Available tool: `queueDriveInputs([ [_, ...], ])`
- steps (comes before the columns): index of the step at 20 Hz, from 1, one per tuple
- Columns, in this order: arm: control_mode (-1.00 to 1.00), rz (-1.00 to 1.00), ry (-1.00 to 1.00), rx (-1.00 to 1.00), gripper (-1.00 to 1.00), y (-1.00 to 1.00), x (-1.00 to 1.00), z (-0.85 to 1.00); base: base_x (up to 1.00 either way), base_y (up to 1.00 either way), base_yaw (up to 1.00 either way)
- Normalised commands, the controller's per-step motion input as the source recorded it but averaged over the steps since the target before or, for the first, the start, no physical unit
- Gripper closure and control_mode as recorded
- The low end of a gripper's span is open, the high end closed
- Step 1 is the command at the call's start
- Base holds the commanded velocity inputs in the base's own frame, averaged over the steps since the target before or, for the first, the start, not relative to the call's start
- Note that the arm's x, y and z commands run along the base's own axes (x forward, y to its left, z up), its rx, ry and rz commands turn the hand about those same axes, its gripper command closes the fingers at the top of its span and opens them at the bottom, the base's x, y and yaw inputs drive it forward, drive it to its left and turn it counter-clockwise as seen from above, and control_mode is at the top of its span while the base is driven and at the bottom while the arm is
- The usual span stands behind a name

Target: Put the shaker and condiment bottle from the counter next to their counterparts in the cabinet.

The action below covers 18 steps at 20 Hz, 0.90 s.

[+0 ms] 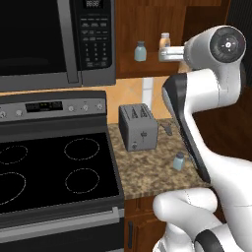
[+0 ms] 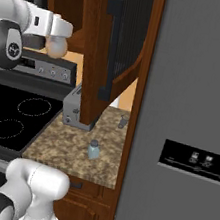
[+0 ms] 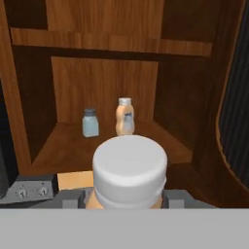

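Note:
My gripper (image 3: 128,196) is shut on the condiment bottle (image 3: 130,168), whose white cap rises close in the hand view. The bottle's peach body (image 2: 55,47) hangs under the hand (image 2: 57,27), raised in front of the open cabinet (image 3: 68,146). On the cabinet's lower shelf stand the counterparts: a blue-grey jar (image 3: 90,123) and, just right of it, a peach-orange bottle (image 3: 125,116). They also show as the jar (image 1: 141,51) and the bottle (image 1: 165,39) behind the hand (image 1: 167,54). The shaker (image 1: 178,161) (image 2: 93,150) stands upright on the counter (image 1: 147,177).
A grey toaster (image 1: 138,127) sits at the counter's back left. The black stovetop (image 1: 54,172) lies to the left under the microwave (image 1: 49,39). The cabinet's open door (image 2: 117,47) hangs over the counter, beside the grey fridge (image 2: 191,120).

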Motion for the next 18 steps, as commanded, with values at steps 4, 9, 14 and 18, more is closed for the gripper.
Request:
queueDriveInputs([
  [4, -1.00, 0.23, -0.08, 0.01, 1.00, -0.35, 0.00, 0.01, 0.00, 0.00, 0.00],
  [9, -1.00, 0.00, 0.00, 0.00, 1.00, -0.05, 0.00, 0.00, 0.00, 0.00, 0.00],
  [14, -1.00, 0.00, 0.00, -0.02, 1.00, -0.22, 0.17, 0.15, 0.00, 0.00, 0.00],
  [18, -1.00, -0.04, 0.00, -0.07, 1.00, -0.39, 0.41, 0.14, 0.00, 0.00, 0.00],
])
